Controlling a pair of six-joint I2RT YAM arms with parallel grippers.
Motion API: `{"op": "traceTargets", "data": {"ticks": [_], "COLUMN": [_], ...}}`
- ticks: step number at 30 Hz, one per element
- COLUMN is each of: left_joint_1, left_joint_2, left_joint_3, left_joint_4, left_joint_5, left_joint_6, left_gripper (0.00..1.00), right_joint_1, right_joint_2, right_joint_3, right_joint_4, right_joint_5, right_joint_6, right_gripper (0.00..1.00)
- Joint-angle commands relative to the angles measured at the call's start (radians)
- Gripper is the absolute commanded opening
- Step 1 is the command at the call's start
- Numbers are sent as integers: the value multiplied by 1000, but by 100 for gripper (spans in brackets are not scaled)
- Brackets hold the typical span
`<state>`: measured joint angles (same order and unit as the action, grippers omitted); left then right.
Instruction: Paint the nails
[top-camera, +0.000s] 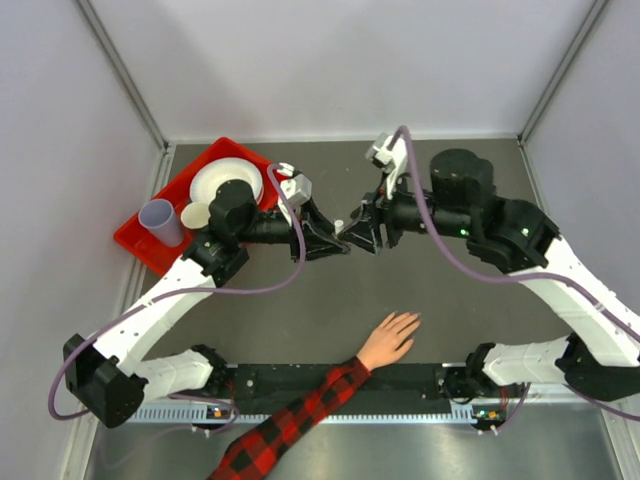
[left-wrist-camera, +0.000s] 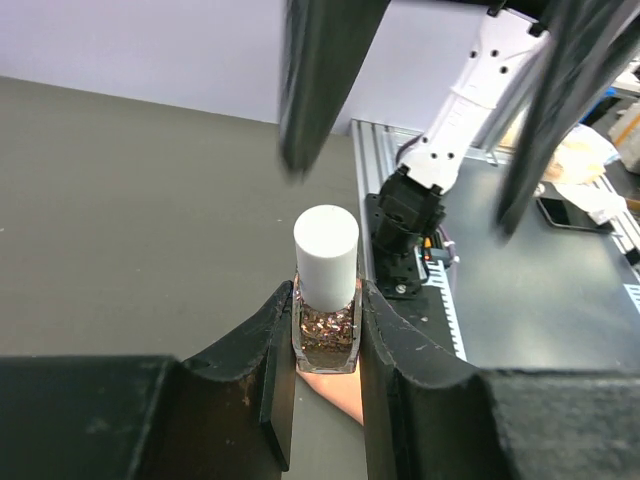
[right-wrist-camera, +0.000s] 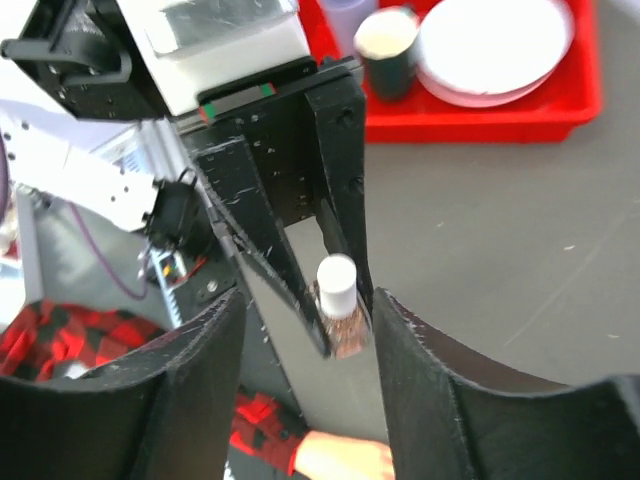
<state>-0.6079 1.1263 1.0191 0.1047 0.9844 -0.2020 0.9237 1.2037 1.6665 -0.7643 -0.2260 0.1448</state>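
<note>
No text, brand, number or sign can be read. Only illegible white tick marks (left-wrist-camera: 447, 305) are seen along the flat black metal base plate (left-wrist-camera: 540, 300) at four o'clock.

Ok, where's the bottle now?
The bottle is central in the top view, clamped in the left end effector, the right end effector open facing its cap.

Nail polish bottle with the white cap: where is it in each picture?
Top view: the bottle is tiny, near the middle of the picture.
Left wrist: big and upright, low in the centre.
Right wrist: just below the middle.
Shared landmark: the hand shows below the bottle in all three.
</note>
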Motion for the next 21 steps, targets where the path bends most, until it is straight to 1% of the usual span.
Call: {"op": "traceTargets", "data": {"ticks": [1,3,5,6,8,9,10,14,15,18,20,21], "left_joint_1": [-7,-9,-13,-13,-15,-16,-15,-15,-16,-15,-15,-15], "left_joint_2": [9,13,15,18,20,15,15,4,3,6,4,6], "left_joint_3": [9,12,13,13,13,13,13,19,24,33,32,33], "left_joint_4": [75,76,84,84,84,82,81,53,35,12,12,12], "left_joint_5": [86,106,132,138,140,137,132,74,48,37,39,36], "left_joint_6": [-13,-19,-27,-31,-33,-33,-30,-8,-1,15,13,13], "left_gripper": [0,0,0,0,0,0,0,0,0,0,0,0], "right_joint_1": [-32,-46,-86,-98,-124,-128,-134,-134,-134,-134,-134,-134], "right_joint_2": [51,59,68,69,77,80,86,105,109,108,109,111], "right_joint_3": [49,44,41,38,36,38,44,44,44,38,38,39], "right_joint_4": [-35,-23,-12,6,16,14,8,-13,-16,-16,-12,-12], "right_joint_5": [-163,-193,-257,-312,-343,-358,-366,-388,-389,-388,-385,-380], "right_joint_6": [-14,-22,-24,-24,-22,-24,-28,-44,-47,-56,-54,-54], "right_gripper": [51,49,44,38,29,21,19,20,25,38,38,36]}}
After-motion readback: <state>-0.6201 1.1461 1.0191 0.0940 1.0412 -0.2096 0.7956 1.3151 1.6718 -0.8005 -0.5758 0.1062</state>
